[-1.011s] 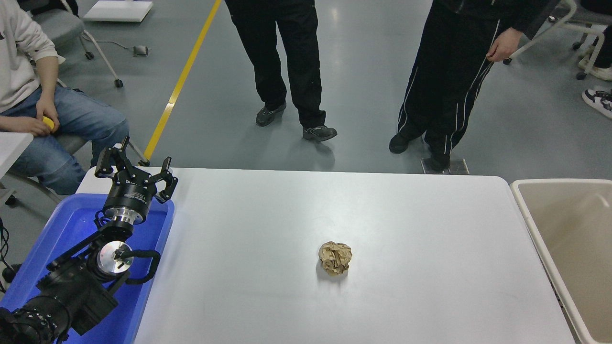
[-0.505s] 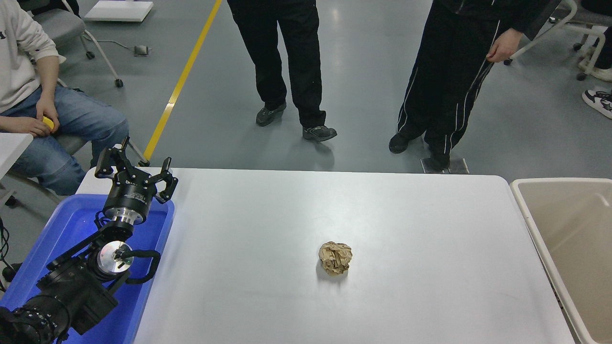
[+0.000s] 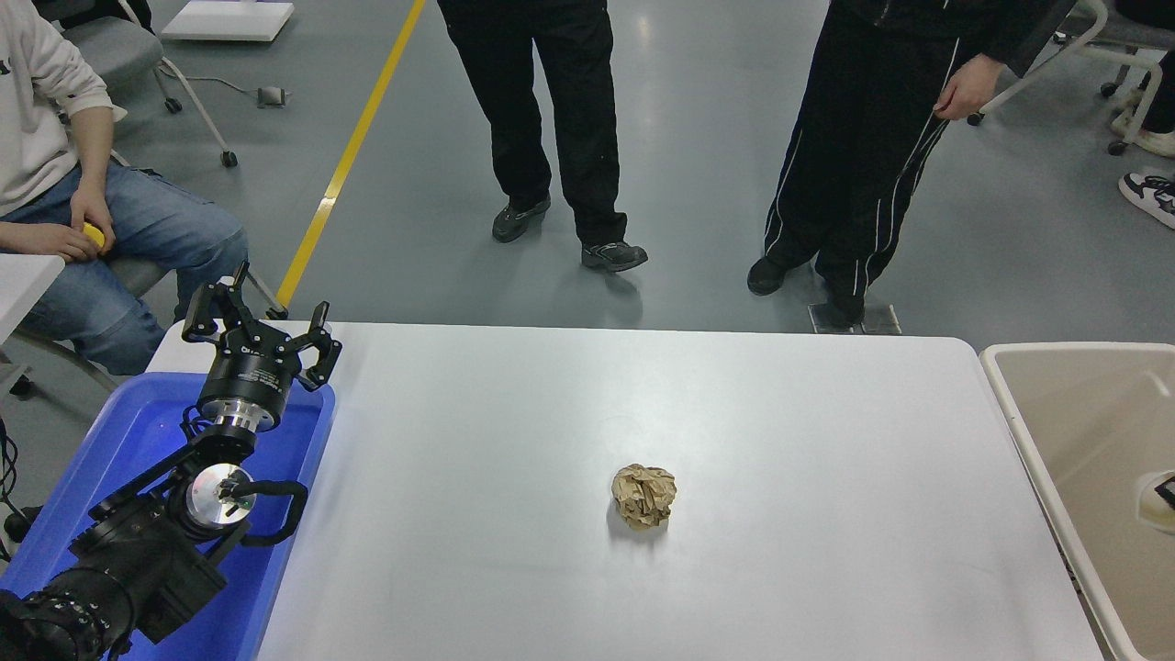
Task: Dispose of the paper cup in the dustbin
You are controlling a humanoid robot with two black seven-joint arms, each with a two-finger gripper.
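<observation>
Your stock, operator:
- Dustbin point(image 3: 1019, 418), right of table point(image 3: 734, 413): pale paper cup point(image 3: 1152, 500) at frame edge, over its inside; dark tip of right gripper point(image 3: 1167, 491) on it, grip unreadable.
- Blue bin point(image 3: 110, 441): left gripper point(image 3: 259, 323) parked above, fingers spread, empty.
- Table: brown paper ball point(image 3: 644, 496).

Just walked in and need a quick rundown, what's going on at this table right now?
A humanoid robot is clearing trash from a white table. A pale cup-like shape, probably the paper cup, shows at the right edge inside the beige dustbin, with a dark tip of the right end effector on it. The left end effector sits parked and open over a blue bin. A crumpled brown paper ball lies untouched mid-table. People stand beyond the far side.
</observation>
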